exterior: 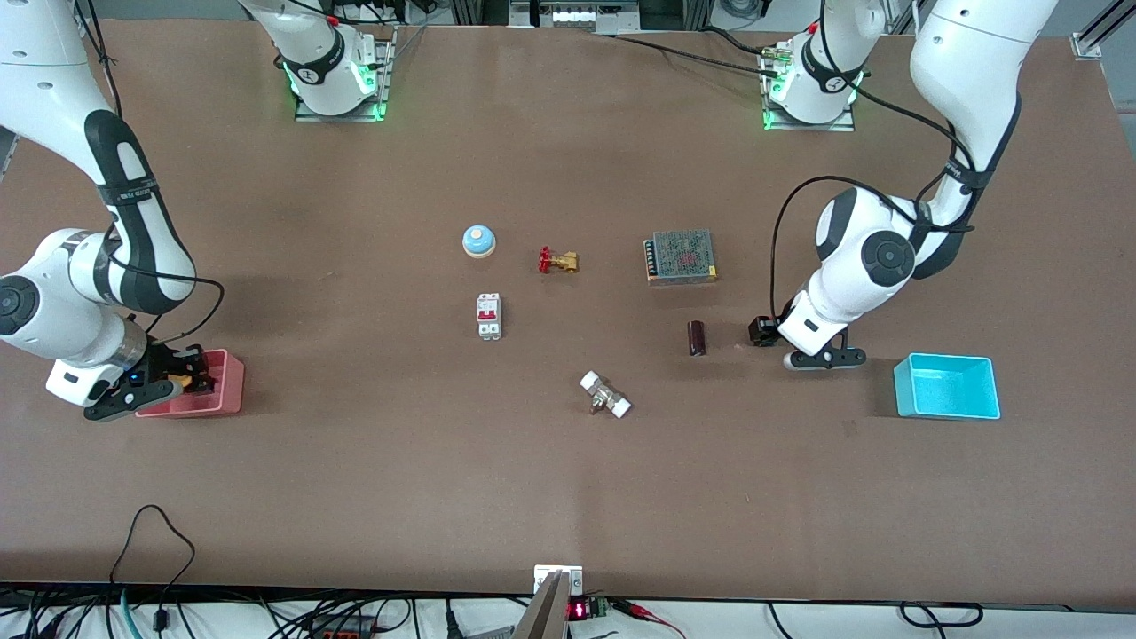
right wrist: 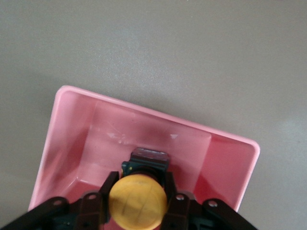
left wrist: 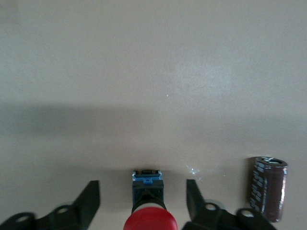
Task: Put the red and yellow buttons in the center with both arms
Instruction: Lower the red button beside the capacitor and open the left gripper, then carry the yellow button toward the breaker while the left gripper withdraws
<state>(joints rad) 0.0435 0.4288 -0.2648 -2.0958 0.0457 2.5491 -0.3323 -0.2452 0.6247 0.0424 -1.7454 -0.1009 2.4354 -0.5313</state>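
The red button [left wrist: 148, 211] lies on the brown tabletop [exterior: 568, 479] between the left gripper's [left wrist: 142, 199] 2 spread fingers [left wrist: 88, 199], which stand clear of it, just beside a dark capacitor [exterior: 697, 338]. The yellow button [right wrist: 138, 200] sits between the right gripper's closing fingers, in the pink bin [exterior: 229, 404] at the right arm's end. A cyan bin [exterior: 946, 387] rests near the left gripper.

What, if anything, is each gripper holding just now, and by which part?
The right gripper holds nothing yet; its fingers are closing around the yellow button's black body, in the pink bin. The left gripper holds nothing; its fingers straddle the red button.
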